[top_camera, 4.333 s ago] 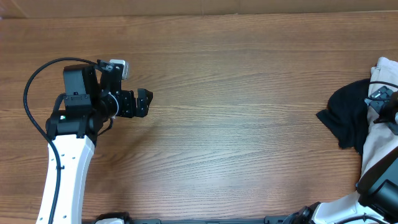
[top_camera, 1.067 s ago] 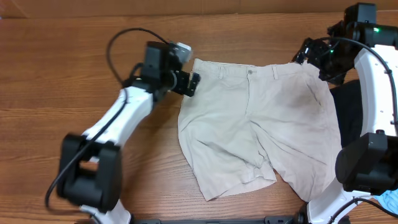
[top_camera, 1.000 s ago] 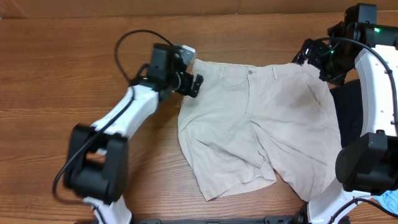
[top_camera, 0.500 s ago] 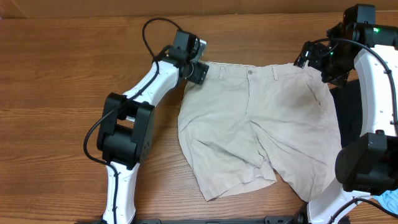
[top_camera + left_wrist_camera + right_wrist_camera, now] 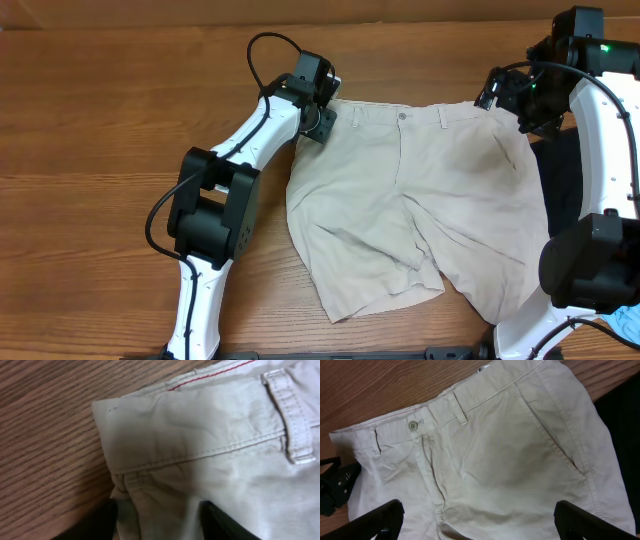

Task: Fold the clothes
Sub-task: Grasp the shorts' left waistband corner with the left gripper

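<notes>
The beige khaki shorts [image 5: 420, 200] lie spread flat on the wooden table, with the buttoned waistband at the far side and the legs toward the near edge. My left gripper [image 5: 322, 118] is down on the waistband's left corner. In the left wrist view its fingers [image 5: 160, 522] are partly apart, with a bunched fold of the shorts [image 5: 200, 435] between them. My right gripper [image 5: 497, 95] hovers over the waistband's right corner. Its fingers [image 5: 477, 520] are wide open and empty above the shorts [image 5: 510, 460].
A black garment [image 5: 555, 190] lies at the table's right edge, partly under the shorts, and shows in the right wrist view [image 5: 625, 420]. A small light blue cloth [image 5: 628, 322] sits at the near right corner. Bare wood lies left of the shorts.
The shorts, not yet spread out four seconds ago, lie spread on the table. In the last second my left gripper moved right and farther back onto the waistband's left corner. The right arm barely moved.
</notes>
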You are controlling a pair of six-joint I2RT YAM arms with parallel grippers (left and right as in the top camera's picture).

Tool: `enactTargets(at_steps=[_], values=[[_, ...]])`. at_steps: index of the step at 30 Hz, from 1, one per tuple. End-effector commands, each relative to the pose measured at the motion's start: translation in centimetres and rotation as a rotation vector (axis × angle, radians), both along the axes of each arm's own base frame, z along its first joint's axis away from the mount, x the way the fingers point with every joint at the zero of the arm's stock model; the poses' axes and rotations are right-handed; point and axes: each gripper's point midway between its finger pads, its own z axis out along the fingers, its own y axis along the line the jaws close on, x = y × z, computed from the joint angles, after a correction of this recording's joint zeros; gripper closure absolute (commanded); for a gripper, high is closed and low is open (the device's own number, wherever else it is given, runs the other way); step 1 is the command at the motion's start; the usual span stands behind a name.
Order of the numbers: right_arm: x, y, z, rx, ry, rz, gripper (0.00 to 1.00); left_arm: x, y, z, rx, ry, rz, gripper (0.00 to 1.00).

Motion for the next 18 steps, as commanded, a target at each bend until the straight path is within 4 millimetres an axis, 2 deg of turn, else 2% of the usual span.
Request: enactTargets(at_steps=[1,6,10,12,15,18], values=[[0.0,-0.1,2.3,-0.017,-0.06,0.007,0.0,0.4,-0.2,-0.6,0.004,0.0,0.004,0.39],[0.0,-0.1,2.2,-0.017,-0.059,0.007,0.0,0.1,0.0,-2.7,0.018,0.034,0.005,0.39],[-0.1,0.0,2.2,-0.016,-0.056,0.007,0.0,-0.9,0.4,-5.3,0.041,0.093,0.009,0.46],[-0.1,0.0,2.2,-0.016,-0.056,0.007,0.0,-1.3,0.6,-6.0,0.05,0.117,0.015,0.59],[-0.1,0.0,2.2,-0.016,-0.056,0.007,0.0,-1.4,1.2,-6.2,0.068,0.123,0.041,0.94],[-0.1,0.0,2.2,-0.015,-0.057,0.007,0.0,-0.4,2.8,-5.4,0.124,0.097,0.098,0.96]])
